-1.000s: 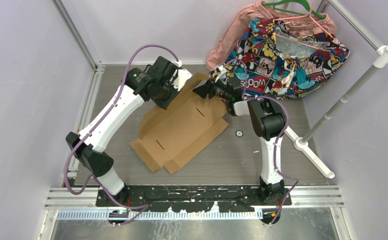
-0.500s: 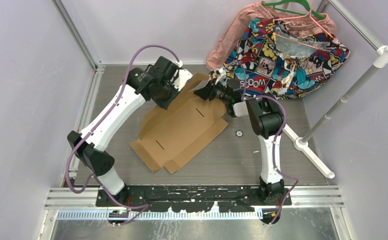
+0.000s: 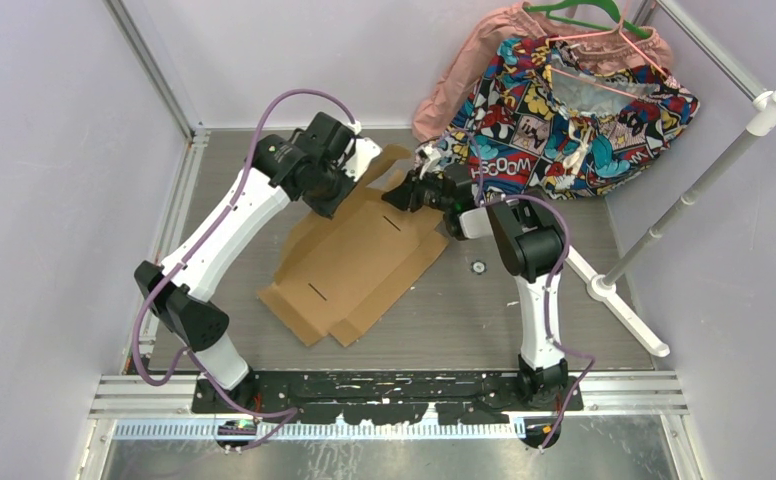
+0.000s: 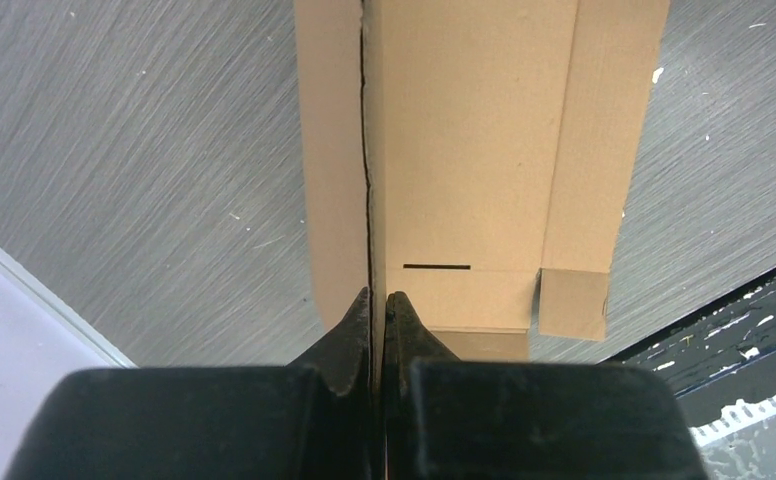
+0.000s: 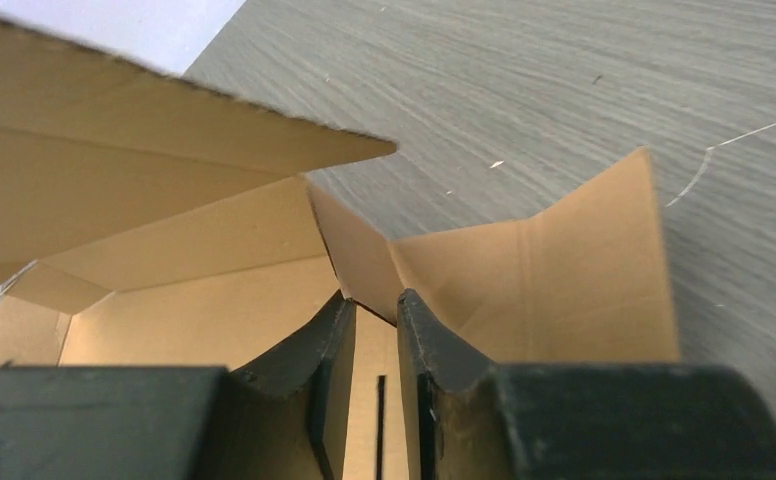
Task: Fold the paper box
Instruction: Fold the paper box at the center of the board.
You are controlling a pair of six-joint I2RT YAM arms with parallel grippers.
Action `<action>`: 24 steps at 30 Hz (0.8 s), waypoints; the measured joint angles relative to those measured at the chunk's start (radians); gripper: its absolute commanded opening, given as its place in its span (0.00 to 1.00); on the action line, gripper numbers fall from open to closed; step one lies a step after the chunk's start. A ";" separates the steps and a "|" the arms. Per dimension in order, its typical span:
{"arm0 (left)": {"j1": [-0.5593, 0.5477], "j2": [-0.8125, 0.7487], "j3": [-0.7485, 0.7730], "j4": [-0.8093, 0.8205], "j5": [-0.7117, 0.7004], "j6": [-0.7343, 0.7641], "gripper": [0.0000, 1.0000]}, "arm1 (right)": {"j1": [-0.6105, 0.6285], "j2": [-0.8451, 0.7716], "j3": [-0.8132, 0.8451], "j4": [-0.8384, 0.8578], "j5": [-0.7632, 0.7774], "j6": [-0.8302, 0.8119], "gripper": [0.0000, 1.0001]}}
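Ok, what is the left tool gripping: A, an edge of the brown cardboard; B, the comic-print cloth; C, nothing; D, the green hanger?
A: in the left wrist view the left tool is shut on a thin edge of the paper box.

paper box point(image 3: 349, 260): plain brn; table point(image 3: 534, 310): gry, fine streaks; cloth point(image 3: 604, 110): multicol comic print; garment point(image 3: 459, 70): pink
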 measured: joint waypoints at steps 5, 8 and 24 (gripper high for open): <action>0.000 0.000 -0.010 0.006 0.001 -0.016 0.00 | 0.044 -0.070 -0.051 -0.067 0.047 -0.046 0.27; 0.000 0.000 -0.021 0.022 0.004 -0.020 0.00 | 0.080 -0.105 -0.081 -0.095 0.071 -0.063 0.27; 0.000 0.000 -0.089 0.093 0.023 -0.035 0.00 | 0.161 -0.112 -0.153 -0.105 0.177 -0.045 0.39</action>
